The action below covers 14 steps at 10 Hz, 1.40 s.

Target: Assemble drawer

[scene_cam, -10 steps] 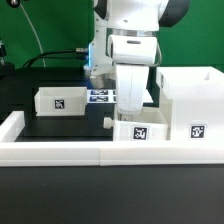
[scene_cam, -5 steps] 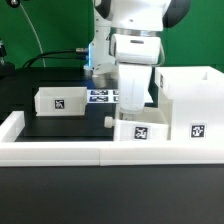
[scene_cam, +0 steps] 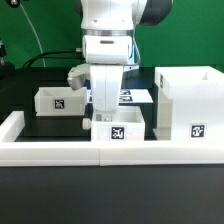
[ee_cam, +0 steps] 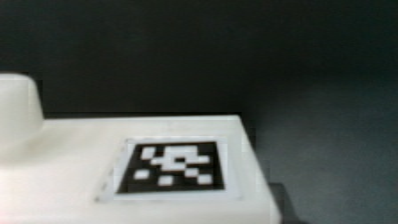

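Black surface (scene_cam: 45, 125) with a green backdrop behind, fenced at the front by a low white wall (scene_cam: 55, 152). Shifted just now: the arm (scene_cam: 105, 60) and, with it, the small tray (scene_cam: 120, 132), both carried toward the exterior view's left. Half a second back, tucked close beside the tall box (scene_cam: 190, 100); now parted from it by a clear gap, and just behind the wall as before. Reaching down at the tray's rear edge, the hand (scene_cam: 106, 114), fingertips hidden by the wrist and the tray wall, so impossible to tell wide from narrow; probably clamped on the rim, given how tray and arm travelled together. Close up in the wrist view, only the tray's tag (ee_cam: 178, 166) on white plastic against the dark surface. Untouched: second tray (scene_cam: 57, 100) well off toward the exterior view's left, marker board (scene_cam: 138, 97) behind. Likely meaning: tray pulled clear for lining up with the box's opening; not yet slotted in.
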Each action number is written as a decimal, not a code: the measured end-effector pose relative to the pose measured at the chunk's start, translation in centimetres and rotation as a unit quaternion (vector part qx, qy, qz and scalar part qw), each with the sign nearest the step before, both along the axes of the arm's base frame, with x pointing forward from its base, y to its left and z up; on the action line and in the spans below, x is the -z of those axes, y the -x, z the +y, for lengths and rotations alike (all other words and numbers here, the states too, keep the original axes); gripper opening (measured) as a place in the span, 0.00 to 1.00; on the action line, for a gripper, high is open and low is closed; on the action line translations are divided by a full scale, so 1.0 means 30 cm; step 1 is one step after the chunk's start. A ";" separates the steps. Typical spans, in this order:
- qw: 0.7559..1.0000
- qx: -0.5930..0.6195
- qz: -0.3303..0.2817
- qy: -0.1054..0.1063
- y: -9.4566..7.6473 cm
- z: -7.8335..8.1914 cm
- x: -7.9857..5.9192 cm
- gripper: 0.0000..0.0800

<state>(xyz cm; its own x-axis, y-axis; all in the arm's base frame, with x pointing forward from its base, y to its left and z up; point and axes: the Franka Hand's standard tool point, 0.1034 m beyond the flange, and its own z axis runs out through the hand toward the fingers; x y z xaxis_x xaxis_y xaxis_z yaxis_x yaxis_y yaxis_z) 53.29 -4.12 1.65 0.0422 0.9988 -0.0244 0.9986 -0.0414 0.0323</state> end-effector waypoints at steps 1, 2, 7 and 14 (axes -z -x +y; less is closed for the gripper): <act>1.000 0.000 0.000 0.000 0.000 0.001 0.000 0.05; 1.000 -0.002 0.010 0.000 0.008 0.010 0.003 0.05; 1.000 -0.002 0.027 0.000 0.011 0.013 0.003 0.05; 0.999 -0.008 0.041 -0.001 -0.001 0.058 -0.006 0.05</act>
<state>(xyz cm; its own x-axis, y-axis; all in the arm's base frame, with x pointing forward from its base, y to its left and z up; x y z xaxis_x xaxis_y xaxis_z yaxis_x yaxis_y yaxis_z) 53.33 -2.37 1.83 0.0243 0.9994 -0.0241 0.9985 -0.0254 -0.0489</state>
